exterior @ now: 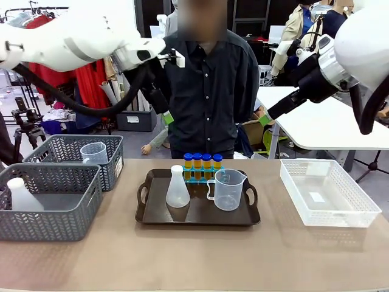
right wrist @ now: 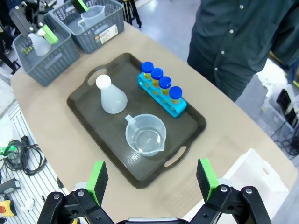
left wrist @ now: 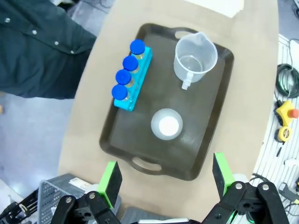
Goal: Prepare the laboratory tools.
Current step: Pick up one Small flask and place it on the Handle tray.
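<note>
Left gripper (left wrist: 166, 179) and right gripper (right wrist: 152, 179) spread wide, empty, green pads high above the table. Frame centre: dark glossy tray (exterior: 155, 216) holds translucent conical flask (exterior: 177, 188), clear beaker (exterior: 228, 190) (handled), blue rack (exterior: 202, 176) of four amber tubes (exterior: 202, 162). Grey baskets (exterior: 61, 176) left, white basket (exterior: 328, 191) right.

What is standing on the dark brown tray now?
On the tray: a conical flask, a measuring beaker, and a blue rack holding four blue-capped tubes. The rack hides the tubes' bottoms.
</note>
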